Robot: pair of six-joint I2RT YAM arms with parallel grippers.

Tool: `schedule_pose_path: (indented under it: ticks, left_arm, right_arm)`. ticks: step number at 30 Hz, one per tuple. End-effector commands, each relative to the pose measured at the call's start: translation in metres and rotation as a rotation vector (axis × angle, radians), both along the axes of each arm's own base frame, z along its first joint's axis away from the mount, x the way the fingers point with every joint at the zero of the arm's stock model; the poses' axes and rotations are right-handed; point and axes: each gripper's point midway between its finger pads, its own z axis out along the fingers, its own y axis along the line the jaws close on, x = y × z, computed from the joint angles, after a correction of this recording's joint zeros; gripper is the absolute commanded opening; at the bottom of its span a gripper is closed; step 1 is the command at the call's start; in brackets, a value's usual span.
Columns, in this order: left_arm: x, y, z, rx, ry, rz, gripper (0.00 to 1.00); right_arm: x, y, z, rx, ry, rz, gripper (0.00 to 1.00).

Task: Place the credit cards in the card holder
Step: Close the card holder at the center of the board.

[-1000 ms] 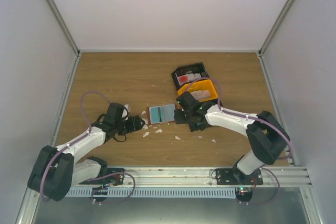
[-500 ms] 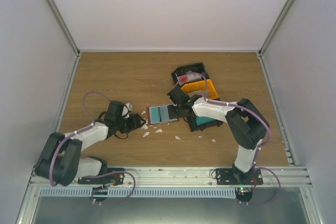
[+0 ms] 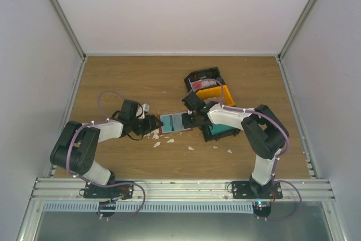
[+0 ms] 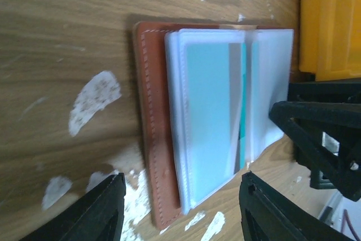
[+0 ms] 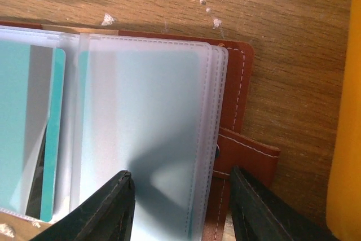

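The card holder [image 3: 174, 122] lies open on the wooden table, with its reddish-brown cover underneath and frosted sleeves on top. A teal card [image 4: 208, 122] sits in a left sleeve and also shows in the right wrist view [image 5: 22, 128]. My left gripper [image 3: 152, 126] is open at the holder's left edge, with the brown cover [image 4: 155, 139] between its fingers [image 4: 104, 210]. My right gripper [image 3: 192, 118] is open over the holder's right page and clasp tab [image 5: 248, 156]. A red-and-white card [image 3: 197, 84] lies in the black bin.
A black bin [image 3: 213, 74] and a yellow bin [image 3: 227, 95] stand behind the right arm. A dark tray with teal inside [image 3: 221, 132] lies under that arm. White torn scraps [image 3: 170, 140] lie in front of the holder and around it [image 4: 93, 97].
My left gripper has moved right, up to the holder's left edge. My right gripper moved slightly left and down onto the holder's right side, uncovering the dark teal tray.
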Motion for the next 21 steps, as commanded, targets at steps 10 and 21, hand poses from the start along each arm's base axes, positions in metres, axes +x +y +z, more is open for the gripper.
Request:
schedule_pose_path:
  ticks: [10,21]
  left_arm:
    - [0.002,-0.035,-0.01,-0.203,0.069,-0.159,0.63]
    - [0.012,-0.052,0.028,-0.332,-0.024,-0.236,0.64]
  right_arm:
    - [-0.03,-0.001,-0.031,0.154,0.2,0.12,0.48]
    - [-0.028,0.004,-0.03,0.176,0.202,0.15,0.48]
